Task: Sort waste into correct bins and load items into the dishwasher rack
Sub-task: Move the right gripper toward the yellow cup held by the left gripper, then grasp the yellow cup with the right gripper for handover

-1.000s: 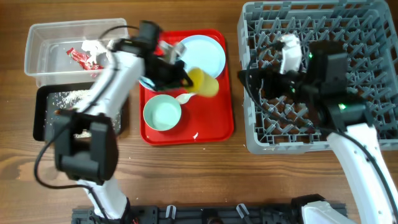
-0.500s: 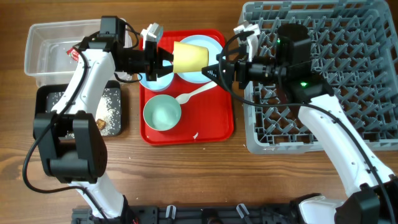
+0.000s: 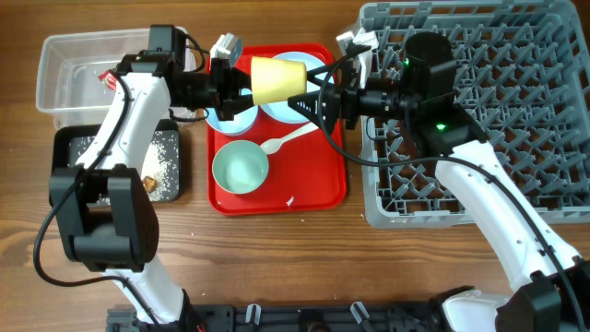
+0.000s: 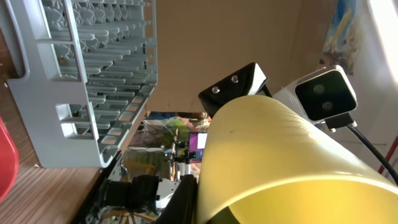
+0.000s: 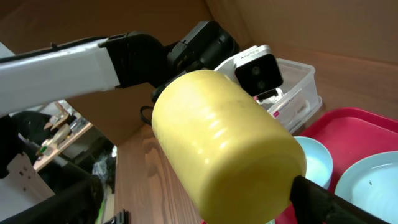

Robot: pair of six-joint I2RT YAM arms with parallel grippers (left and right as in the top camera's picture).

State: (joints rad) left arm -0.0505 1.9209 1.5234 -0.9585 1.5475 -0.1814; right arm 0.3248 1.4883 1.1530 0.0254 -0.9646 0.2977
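On the near part of the desk (image 3: 277, 258) nothing of the task is lying. On the red tray (image 3: 318, 184) the near bowl (image 3: 241, 169) is standing upright, and the spoon (image 3: 288, 139) is lying just behind it, at its right. At the left, crumbs (image 3: 164, 155) are being carried by the black tray (image 3: 63, 166). The rack (image 3: 553, 83) is standing at the right of the red tray.

Further back, the cup (image 3: 277, 80) is being held on its side in the air, above the red tray and the plate (image 3: 293, 112). It is being gripped at its left end by the left pincer (image 3: 241, 84), which is closed on it. The right pincer (image 3: 313, 97) is being kept wide apart around the cup's right end; in the right wrist view one finger (image 5: 336, 202) is touching the cup and the other is standing well apart from it.

The far bowl (image 3: 226, 117) is partly hidden under the left pincer. The tub (image 3: 69, 55) is standing furthest, at the left.
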